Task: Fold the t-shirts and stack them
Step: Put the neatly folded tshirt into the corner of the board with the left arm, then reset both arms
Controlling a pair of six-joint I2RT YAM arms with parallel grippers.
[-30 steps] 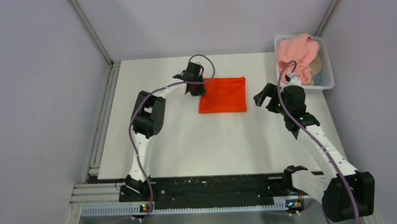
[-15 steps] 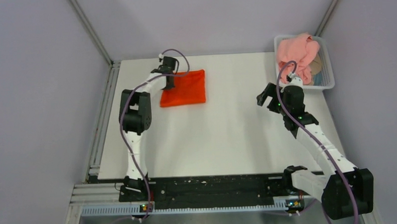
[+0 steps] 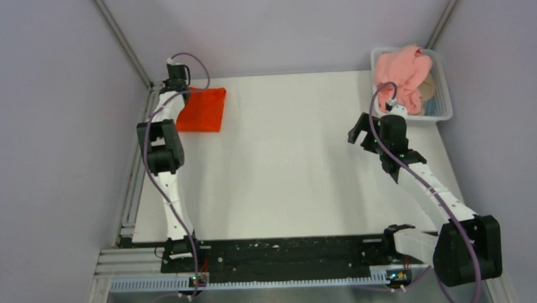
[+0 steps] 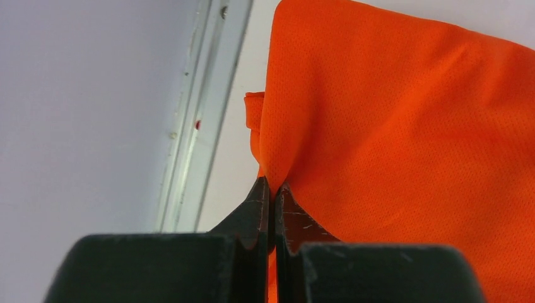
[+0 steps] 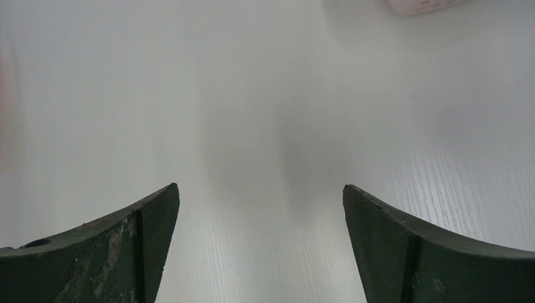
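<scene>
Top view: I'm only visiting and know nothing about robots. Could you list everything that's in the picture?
orange-red t-shirt: one, bright orange-red, folded flat at the table's far left corner.
pink t-shirt: one, pale salmon, heaped unfolded in the basket.
basket: one, white mesh, at the table's far right corner.
tan item: one, tan, in the basket, mostly hidden beside the pink t-shirt.
table: one, white.
left arm: one, white and black, stretched to the far left corner, jaws shut on the orange-red t-shirt's edge.
right arm: one, white and black, near the basket, jaws wide open, holding nothing.
</scene>
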